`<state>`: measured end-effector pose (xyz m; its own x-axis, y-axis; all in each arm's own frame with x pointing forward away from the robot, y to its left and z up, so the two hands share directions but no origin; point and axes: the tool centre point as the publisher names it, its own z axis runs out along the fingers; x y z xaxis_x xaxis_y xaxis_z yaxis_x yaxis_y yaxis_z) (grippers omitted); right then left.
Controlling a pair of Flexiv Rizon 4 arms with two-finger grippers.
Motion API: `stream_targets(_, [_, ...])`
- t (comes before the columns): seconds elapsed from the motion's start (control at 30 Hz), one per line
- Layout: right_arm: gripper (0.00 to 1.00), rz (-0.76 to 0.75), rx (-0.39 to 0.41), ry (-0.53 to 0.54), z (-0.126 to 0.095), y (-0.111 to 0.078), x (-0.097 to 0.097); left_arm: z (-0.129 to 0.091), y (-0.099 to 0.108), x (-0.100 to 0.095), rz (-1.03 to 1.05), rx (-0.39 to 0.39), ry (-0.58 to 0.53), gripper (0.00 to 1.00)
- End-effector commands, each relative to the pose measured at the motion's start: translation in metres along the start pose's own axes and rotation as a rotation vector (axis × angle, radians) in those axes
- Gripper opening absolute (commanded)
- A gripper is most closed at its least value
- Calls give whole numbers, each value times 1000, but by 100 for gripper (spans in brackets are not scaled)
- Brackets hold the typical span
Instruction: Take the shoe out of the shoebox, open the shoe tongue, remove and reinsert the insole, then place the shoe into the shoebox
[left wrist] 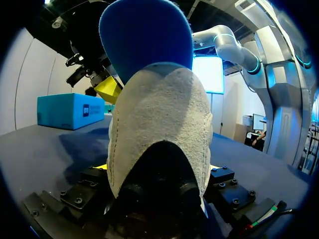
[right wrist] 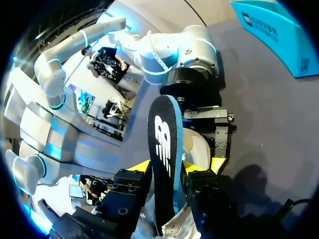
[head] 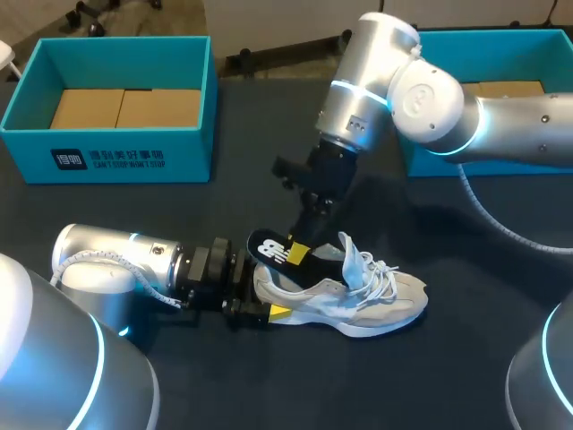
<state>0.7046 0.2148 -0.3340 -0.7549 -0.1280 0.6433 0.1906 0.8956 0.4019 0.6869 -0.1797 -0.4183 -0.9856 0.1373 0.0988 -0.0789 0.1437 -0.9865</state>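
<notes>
A pale grey and white shoe [head: 367, 300] stands upright on the dark table, toe to the right, laces loose. Its heel [left wrist: 159, 134] sits between the fingers of my left gripper [head: 267, 292], which presses it from both sides. A dark blue insole [head: 276, 251] sticks up and back out of the shoe's opening. My right gripper [head: 300, 246] comes down from above and is shut on that insole [right wrist: 167, 149]; its yellow-tipped fingers [right wrist: 141, 167] clamp both faces. In the left wrist view the insole [left wrist: 147, 35] rises over the heel.
A teal shoebox [head: 116, 148] with a cardboard insert stands at the back left. A second teal box [head: 501, 38] is at the back right, partly behind my right arm. Dark table lies bare in front of the shoe.
</notes>
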Motion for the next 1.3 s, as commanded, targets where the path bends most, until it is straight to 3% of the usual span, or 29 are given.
stream_targets(0.03, [34, -7, -15, 2, 8, -2, -2, 1, 3, -2, 0, 0, -1, 0])
stream_targets(0.17, [31, -22, -28, -1, 13, -3, 2, 1, 3, -2, 0, 0, -1, 0])
stream_targets(0.27, [21, -30, -35, -3, 15, -4, 5, 1, 3, -2, 0, 0, -1, 0])
stream_targets(0.37, [0, -36, -39, -12, 14, -4, 9, 1, 3, -2, 0, 0, -1, 0])
stream_targets(0.63, [0, -98, -16, -45, 4, 8, 16, 1, 3, -2, 0, 0, -1, 0])
stream_targets(0.8, [0, -244, -31, -63, -7, 23, 21, 1, 3, -2, 0, 0, -1, 0])
stream_targets(1.3, [0, -244, -31, -63, -7, 23, 21, 1, 3, -2, 0, 0, -1, 0])
